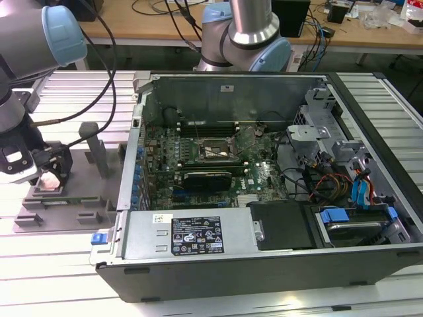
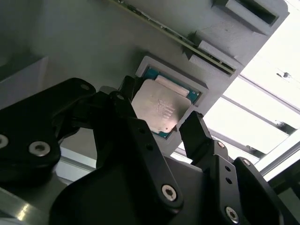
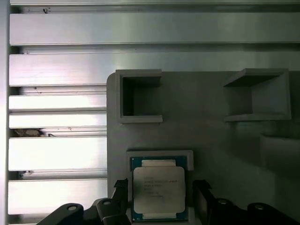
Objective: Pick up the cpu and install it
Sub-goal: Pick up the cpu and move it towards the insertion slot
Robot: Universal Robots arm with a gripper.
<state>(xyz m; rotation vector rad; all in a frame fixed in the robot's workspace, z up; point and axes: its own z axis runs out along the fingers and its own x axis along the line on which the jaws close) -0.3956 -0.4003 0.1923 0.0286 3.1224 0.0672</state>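
Print on chip: the cpu has a few lines of fine dark writing on its pale silver lid, too small to read in both wrist views.
Jaws: released and spread just wider than the cpu, with black fingers standing one at each of two opposite sides. The first wrist view shows a slim gap on both sides, and they grasp nothing.
Arm: at the exterior view's left, the arm bends over with its wrist pointing straight down above the tray.
Cpu place: it lies flat, lid up, in a square recess of the grey plastic tray, its green rim showing.
Tray: it sits on the slotted aluminium tabletop, just beside the open computer case.
Print on case: a black-and-white label lies on the power supply, its rows of marks illegible.
Socket: the black socket frame sits on the motherboard, well apart from the cpu.
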